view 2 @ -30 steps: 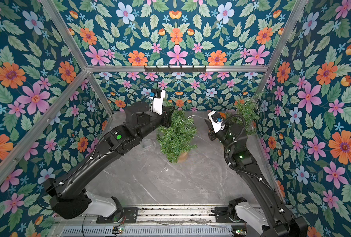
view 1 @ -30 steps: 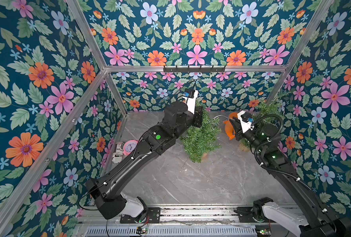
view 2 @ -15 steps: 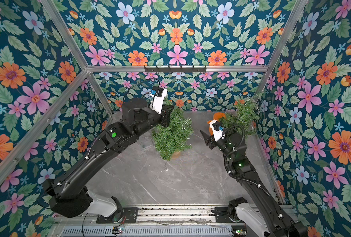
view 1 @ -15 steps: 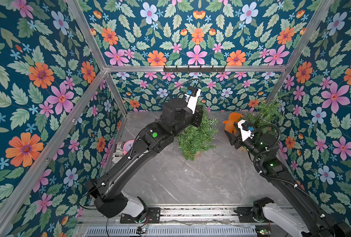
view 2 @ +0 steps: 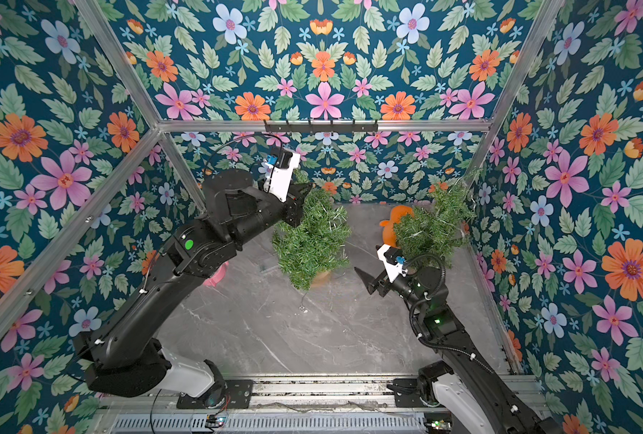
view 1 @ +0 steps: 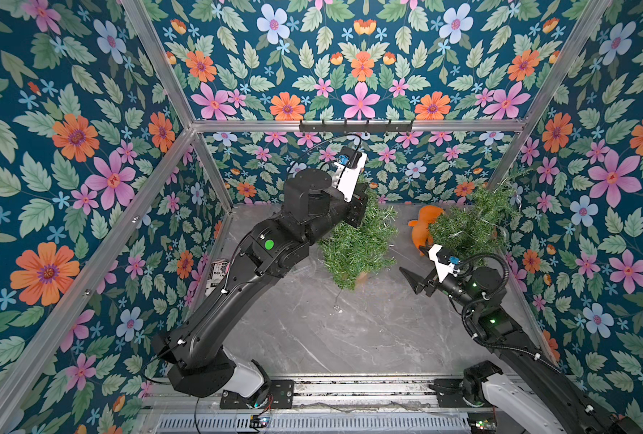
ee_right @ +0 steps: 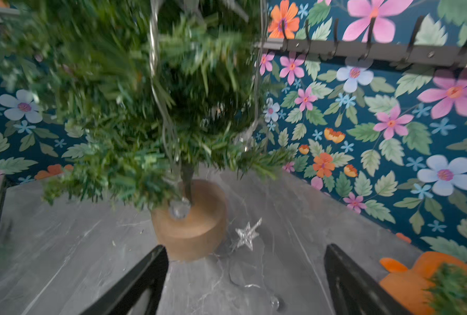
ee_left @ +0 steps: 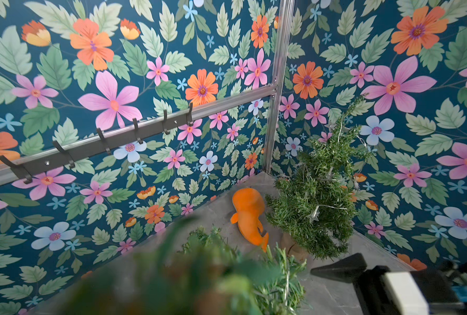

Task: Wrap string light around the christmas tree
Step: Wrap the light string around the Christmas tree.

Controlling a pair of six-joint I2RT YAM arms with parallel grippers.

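Right wrist view is showing the right gripper (ee_right: pixel 246 247), jaws gaping wide and empty, facing the christmas tree (ee_right: pixel 123 103) on the worktop (ee_right: pixel 63 245) while the left gripper (view 1: pixel 359 212) is clamping its top; gathering the trailing string light (ee_right: pixel 247 234) low seems best.

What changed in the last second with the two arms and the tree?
The right pincer opened and drew back from the Christmas tree, whose foot swung slightly left. The left pincer stayed shut on its top; the second tree and orange toy stayed put.
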